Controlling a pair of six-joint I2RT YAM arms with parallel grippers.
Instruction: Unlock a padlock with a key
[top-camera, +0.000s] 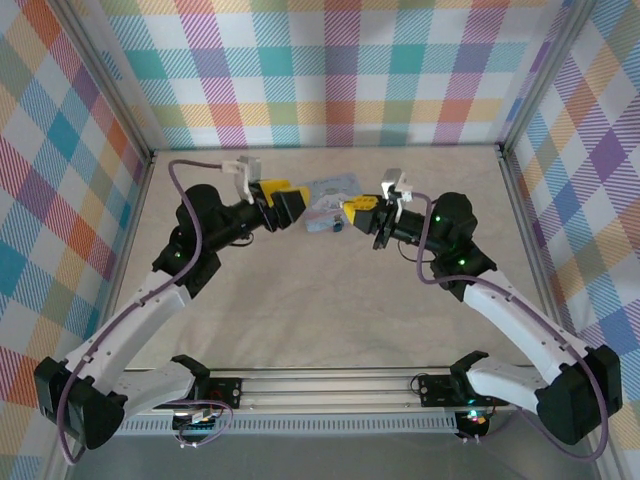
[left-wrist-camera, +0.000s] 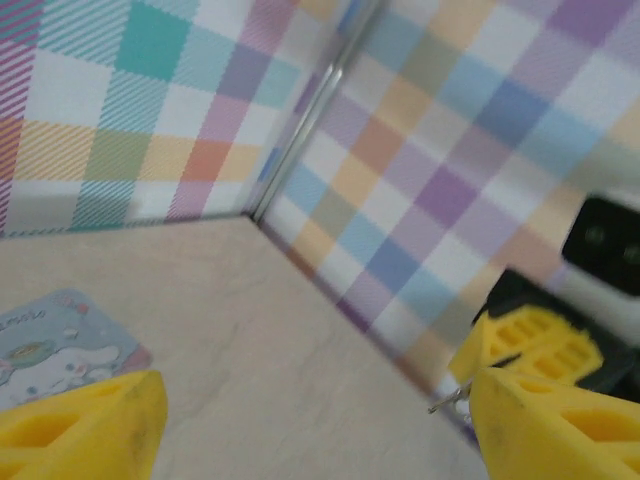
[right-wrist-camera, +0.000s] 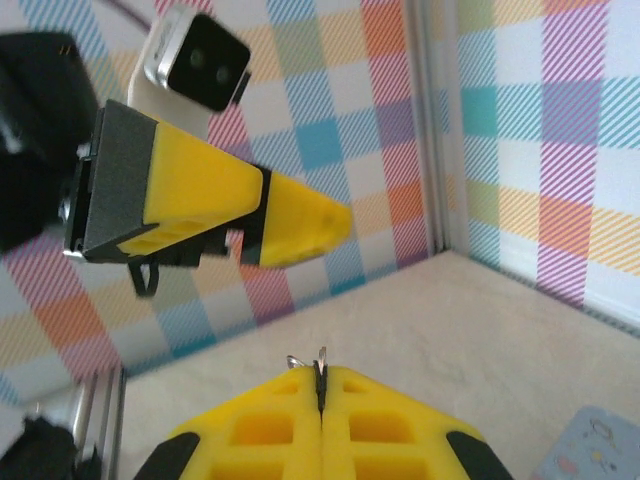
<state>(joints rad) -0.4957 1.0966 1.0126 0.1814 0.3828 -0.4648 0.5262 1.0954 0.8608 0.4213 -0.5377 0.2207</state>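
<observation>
Left tool (left-wrist-camera: 310, 410) jaws wide apart, empty. Right tool (right-wrist-camera: 322, 378) closed, pinching thin metal bit (right-wrist-camera: 318, 358), probably key.

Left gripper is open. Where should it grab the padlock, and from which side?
The blue body, from above: the padlock seems to lie on the table between the two grippers. Its loop and exact pose are too small to tell.

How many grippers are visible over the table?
2. The left gripper is left of the pastel box; the right gripper, pinching a thin metal piece, is right of it.
</observation>
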